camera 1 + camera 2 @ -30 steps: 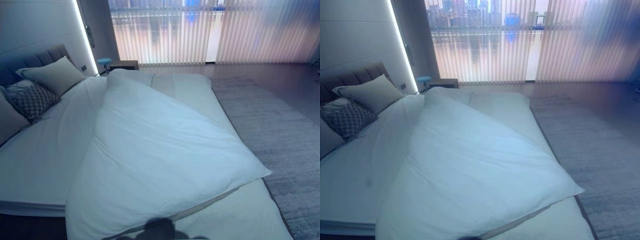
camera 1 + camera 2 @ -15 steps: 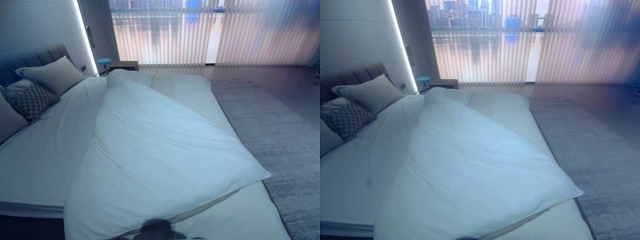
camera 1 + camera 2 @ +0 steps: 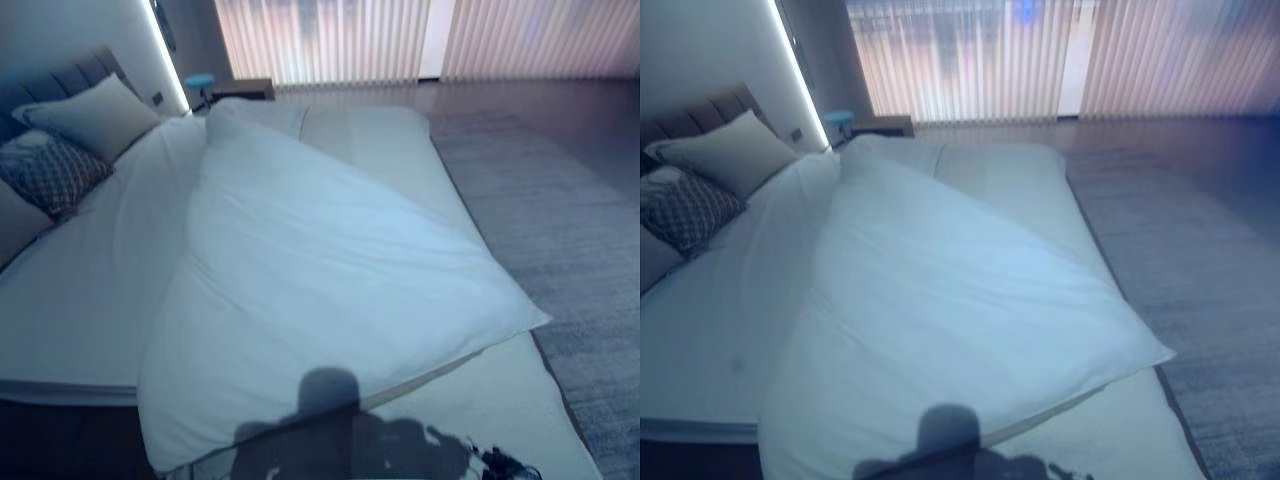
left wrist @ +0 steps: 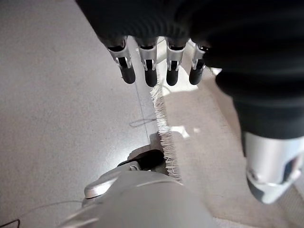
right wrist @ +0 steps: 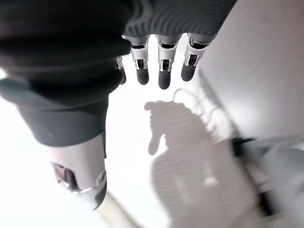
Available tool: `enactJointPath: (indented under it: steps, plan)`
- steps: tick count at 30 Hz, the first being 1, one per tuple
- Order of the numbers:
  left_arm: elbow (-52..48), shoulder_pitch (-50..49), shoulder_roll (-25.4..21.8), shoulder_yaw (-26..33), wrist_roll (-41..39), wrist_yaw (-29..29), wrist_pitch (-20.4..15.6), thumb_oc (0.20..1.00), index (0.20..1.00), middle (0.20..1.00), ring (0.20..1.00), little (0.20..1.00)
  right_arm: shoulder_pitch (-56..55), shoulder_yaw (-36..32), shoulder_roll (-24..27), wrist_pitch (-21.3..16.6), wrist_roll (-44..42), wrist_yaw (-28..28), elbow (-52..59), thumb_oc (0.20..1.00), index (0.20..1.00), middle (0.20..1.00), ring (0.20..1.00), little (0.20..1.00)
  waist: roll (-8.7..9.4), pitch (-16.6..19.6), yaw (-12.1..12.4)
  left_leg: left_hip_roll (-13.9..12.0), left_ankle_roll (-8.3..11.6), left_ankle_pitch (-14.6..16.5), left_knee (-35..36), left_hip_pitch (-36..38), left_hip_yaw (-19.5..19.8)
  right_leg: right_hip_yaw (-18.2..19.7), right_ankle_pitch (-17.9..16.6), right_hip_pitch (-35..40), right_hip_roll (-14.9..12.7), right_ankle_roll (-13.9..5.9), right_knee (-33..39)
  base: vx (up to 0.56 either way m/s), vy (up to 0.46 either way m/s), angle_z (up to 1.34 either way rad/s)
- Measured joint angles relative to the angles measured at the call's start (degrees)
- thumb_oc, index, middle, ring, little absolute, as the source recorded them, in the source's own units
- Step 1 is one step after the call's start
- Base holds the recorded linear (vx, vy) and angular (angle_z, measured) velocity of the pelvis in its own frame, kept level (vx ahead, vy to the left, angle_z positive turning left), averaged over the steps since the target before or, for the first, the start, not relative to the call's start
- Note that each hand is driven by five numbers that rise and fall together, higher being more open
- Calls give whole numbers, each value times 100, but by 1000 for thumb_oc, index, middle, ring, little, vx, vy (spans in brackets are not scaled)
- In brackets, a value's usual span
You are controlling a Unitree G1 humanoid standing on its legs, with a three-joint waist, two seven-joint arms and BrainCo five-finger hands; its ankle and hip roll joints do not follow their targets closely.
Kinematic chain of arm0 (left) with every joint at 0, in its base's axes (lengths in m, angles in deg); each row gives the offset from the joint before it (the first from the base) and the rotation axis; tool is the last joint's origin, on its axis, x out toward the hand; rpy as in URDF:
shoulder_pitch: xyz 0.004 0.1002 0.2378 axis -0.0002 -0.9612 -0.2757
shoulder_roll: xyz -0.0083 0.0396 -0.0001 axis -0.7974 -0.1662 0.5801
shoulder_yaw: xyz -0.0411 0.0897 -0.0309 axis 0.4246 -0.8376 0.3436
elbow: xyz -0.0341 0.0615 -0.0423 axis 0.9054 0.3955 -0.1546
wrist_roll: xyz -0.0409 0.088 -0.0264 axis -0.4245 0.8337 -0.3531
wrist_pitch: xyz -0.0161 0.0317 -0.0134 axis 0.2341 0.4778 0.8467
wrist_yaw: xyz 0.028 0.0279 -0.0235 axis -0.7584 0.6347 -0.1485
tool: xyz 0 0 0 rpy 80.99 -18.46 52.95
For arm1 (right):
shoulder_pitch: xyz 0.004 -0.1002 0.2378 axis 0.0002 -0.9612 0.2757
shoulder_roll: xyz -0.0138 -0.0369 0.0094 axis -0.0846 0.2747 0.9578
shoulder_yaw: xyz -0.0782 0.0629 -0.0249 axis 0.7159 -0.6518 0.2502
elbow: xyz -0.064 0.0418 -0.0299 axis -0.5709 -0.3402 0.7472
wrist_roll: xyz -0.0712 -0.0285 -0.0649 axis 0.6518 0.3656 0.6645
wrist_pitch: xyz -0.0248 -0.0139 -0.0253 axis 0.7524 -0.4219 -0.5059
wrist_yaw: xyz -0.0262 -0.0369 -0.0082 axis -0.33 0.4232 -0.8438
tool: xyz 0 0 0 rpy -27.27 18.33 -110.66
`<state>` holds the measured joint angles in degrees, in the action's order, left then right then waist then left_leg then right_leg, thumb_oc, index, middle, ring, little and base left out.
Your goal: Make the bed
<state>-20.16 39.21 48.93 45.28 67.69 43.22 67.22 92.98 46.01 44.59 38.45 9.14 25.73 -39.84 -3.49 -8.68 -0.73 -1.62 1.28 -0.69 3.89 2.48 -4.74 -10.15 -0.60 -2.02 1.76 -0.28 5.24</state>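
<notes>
Duvet: the white duvet (image 3: 320,270) lay skewed across the bed (image 3: 90,310), filling the middle of the frame, one corner up by the headboard at upper left and another hanging past the bed's right edge toward the rug (image 3: 560,230).
Sheet: bare white sheet showed along the left side of the frame, between the duvet and the pillows.
Pillows: a plain pillow (image 3: 85,115) and a patterned cushion (image 3: 50,172) sat at the upper left, touching each other.
My left robot hand: my left robot hand (image 4: 156,61) hung over the floor and the fringed edge of the throw on the bed, fingers relaxed and nearly straight, holding nothing.
My right robot hand: my right robot hand (image 5: 152,57) hung over the foot of the bed, fingers loose, gripping nothing.
Window: vertical blinds (image 3: 400,40) ran along the top of the frame.
</notes>
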Motion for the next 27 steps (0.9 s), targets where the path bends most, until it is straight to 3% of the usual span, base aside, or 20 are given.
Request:
enactJointPath:
  steps: [9, 19, 27]
  plan:
    - [-146, 392, 30, -160, -420, -201, -100, 1000, 1000, 1000, 1000, 1000, 1589, -109, 51, -390, -1148, 497, 218, 1000, 1000, 1000, 1000, 1000, -110, -583, 25, 18, 18, -154, -6, -683, 4, -38, -157, -675, -24, -41, 0, -9, -15, 0]
    - [-433, 624, 119, -410, -824, -324, -98, 1000, 1000, 1000, 1000, 1000, 2715, -121, 380, -476, -1449, 891, -163, 1000, 1000, 1000, 1000, 1000, -311, -989, 198, 27, 18, -237, -8, -1195, 29, -123, -238, -1168, -40, 41, 0, 27, -30, 3]
    - [-824, 824, 278, -863, -1058, -353, -206, 1000, 1000, 1000, 1000, 1000, 3793, -201, 811, -487, -1706, 1093, -582, 1000, 1000, 1000, 1000, 1000, -483, -1237, 315, 67, 94, -357, -52, -1704, 263, -321, -250, -1557, -85, 50, -2, 19, -24, 15]
